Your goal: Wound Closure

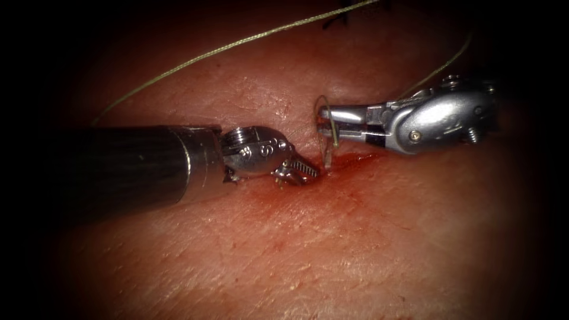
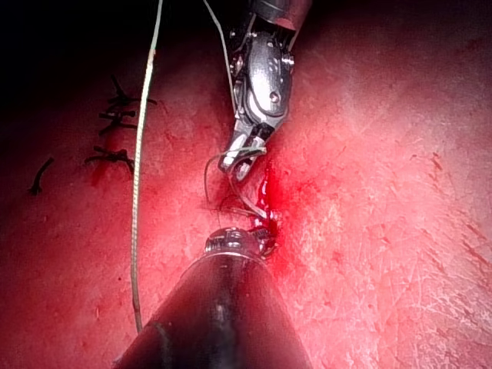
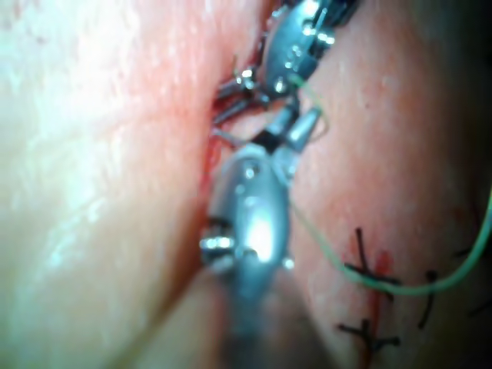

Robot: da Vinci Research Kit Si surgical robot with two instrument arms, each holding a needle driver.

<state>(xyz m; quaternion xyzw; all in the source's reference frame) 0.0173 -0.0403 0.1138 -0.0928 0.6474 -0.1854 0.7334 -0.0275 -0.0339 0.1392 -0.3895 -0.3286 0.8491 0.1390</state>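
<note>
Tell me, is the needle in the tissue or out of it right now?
I can't see the needle. The right tool's parted jaws have thread looped around them, and thread enters the tissue at the cut.

Tissue (image 1: 367,237), pink and wrinkled, carrying everything, cut (image 1: 349,161) with red fluid (image 1: 355,159) along it, greenish thread (image 1: 237,44) lying across the tissue, dark finished stitches (image 2: 115,123) beside the cut

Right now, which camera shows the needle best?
None of them shows it. Endoscope view: a thread loop hangs around the right hand's jaws. Left wrist view shows the thread's thin arc; right wrist view blurs it.
</note>
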